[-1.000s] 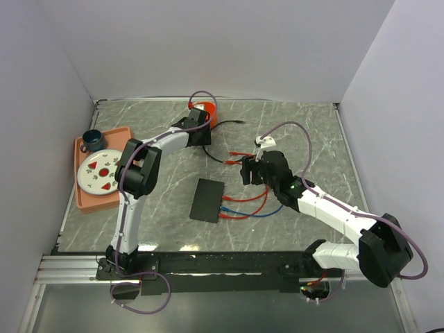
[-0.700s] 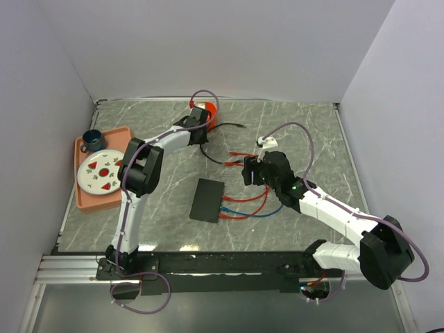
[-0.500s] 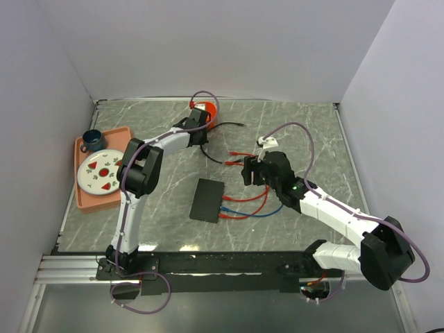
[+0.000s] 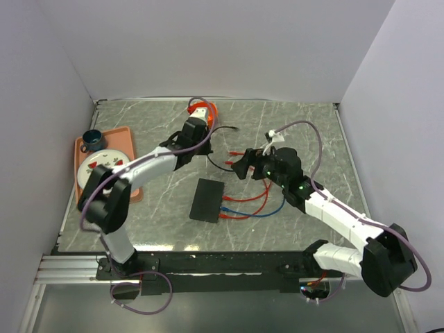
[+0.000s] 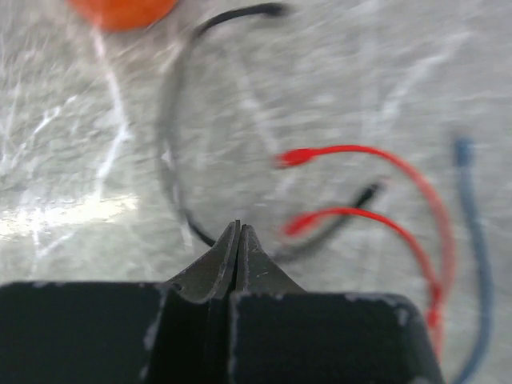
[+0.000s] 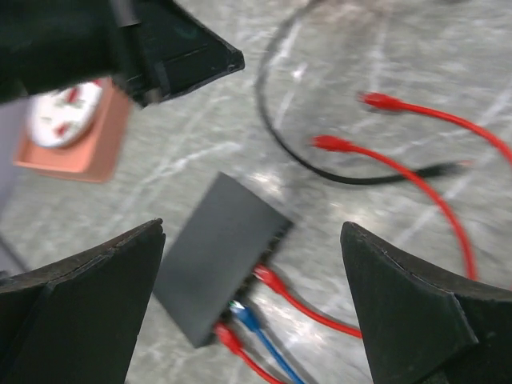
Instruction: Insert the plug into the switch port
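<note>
1. Top external view: the black box point(image 4: 208, 200) lies flat on the grey marble table point(image 4: 312, 125), about mid-table between the two arms.
2. Two plugged red cables point(image 4: 250, 201) and a blue cable point(image 4: 267, 211) enter the box's right-hand side face, bunched toward its near end.
3. The switch port point(image 6: 280, 232) sits in the free far stretch of that same face. The opening itself is too blurred to pick out.
4. A loose red plug point(image 6: 376, 100) and a second red plug point(image 6: 328, 144) lie on the table beyond the box, close together, with no finger on either.
5. A black cable point(image 5: 166, 136) loops beside them, with one end lying near the orange cup point(image 4: 208, 109).
6. The left gripper point(image 5: 238, 232) is clenched. Its fingers meet tip to tip with nothing seen between them, above the bend of the black cable.
7. The right gripper point(image 6: 252, 228) is released, fingers spread wide and holding nothing. In its wrist view the box shows between them, lower down on the table.
8. At the left edge, a salmon tray point(image 4: 78, 156) carries a white plate point(image 4: 94, 170) printed with red motifs and a dark blue cup point(image 4: 91, 139).
9. No lettering can be read on the box, plugs or crockery: too small from above and blurred in both wrist views.
</note>
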Controlling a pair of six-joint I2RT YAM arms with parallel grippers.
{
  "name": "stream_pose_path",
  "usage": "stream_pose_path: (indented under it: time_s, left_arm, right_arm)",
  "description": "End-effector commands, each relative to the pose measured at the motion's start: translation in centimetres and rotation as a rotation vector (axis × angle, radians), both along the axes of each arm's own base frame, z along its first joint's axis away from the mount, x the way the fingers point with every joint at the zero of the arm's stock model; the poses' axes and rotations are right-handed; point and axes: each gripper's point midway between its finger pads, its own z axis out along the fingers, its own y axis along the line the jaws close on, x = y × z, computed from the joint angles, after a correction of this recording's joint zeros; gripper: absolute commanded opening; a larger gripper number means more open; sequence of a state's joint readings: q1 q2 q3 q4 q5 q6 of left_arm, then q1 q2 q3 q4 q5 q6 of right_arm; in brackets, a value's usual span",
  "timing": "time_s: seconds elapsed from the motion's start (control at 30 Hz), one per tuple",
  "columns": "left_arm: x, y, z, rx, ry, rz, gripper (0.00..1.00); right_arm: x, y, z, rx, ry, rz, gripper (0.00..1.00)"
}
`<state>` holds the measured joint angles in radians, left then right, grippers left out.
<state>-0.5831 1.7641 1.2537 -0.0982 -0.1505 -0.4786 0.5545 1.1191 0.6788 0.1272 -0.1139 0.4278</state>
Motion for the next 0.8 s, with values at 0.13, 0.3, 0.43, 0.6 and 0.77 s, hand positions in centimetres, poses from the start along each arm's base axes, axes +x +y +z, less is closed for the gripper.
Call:
stream_pose_path:
  time_s: [0.13,0.3,0.43,0.6,0.77]
  left_arm:
    - [-4.7,-0.7,6.1,-0.123,-0.14,-0.002,0.01]
    - [-4.2,0.6,4.2,-0.04,-0.114,0.048,0.51]
    - [-1.3,1.4,1.0,0.07,-0.058,0.058,0.69]
    - [4.0,1.3,-2.0,0.134,-0.042,0.067,0.63]
    - [9.3,1.5,-6.1,0.211,-0.003,0.058,0.6]
  right_arm:
    - [1.7,3.2,3.7,0.382,0.056,0.157,0.99]
    - [2.0,3.6,2.9,0.474,0.129,0.193,0.94]
    - [2.1,2.7,1.5,0.394,0.141,0.144,0.94]
    - [1.4,0.5,0.8,0.285,0.129,0.064,0.95]
    - [0.6,-2.1,0.2,0.227,0.118,0.003,0.97]
